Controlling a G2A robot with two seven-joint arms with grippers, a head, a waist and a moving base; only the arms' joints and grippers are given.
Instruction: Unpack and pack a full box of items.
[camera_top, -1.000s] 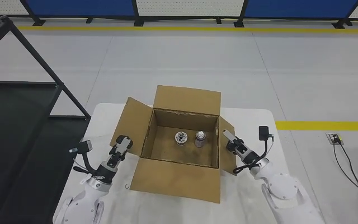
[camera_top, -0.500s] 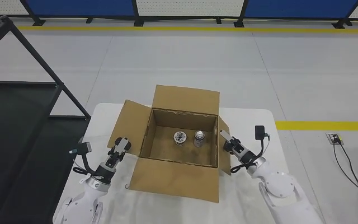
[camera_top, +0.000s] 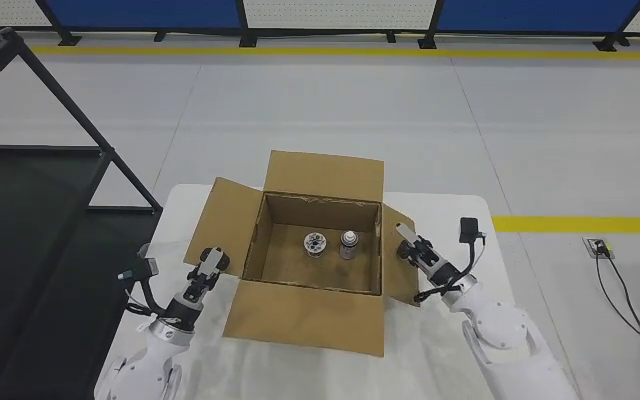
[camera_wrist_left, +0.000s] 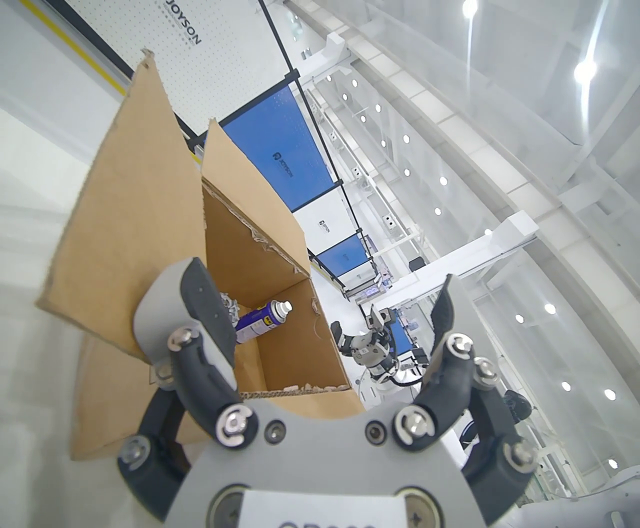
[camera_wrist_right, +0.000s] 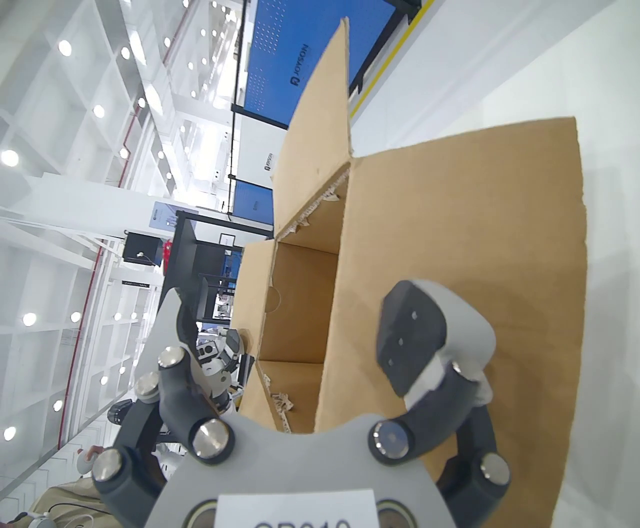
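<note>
- Flanking the cardboard box (camera_top: 305, 315): left gripper (camera_top: 208, 262) beside its left flap (camera_top: 228, 215), right gripper (camera_top: 408, 240) beside its right flap (camera_top: 397, 272); both jaws apart, empty.
- Spray can (camera_top: 348, 243) upright inside box, round part (camera_top: 315, 242) beside it.
- Risk: reaching in, a wrist catches a flap and drags the box, toppling the can.

A white-clothed table (camera_top: 185, 215) stands on a pale floor (camera_top: 330, 110). A yellow line (camera_top: 330, 50) runs along the far blue panels (camera_top: 140, 12), and a second yellow line (camera_top: 565, 224) lies at the right. A black frame (camera_top: 100, 150) stands over a dark mat (camera_top: 40, 260) at the left. A socket (camera_top: 596, 247) with a cable (camera_top: 620, 290) lies on the floor at the right.
</note>
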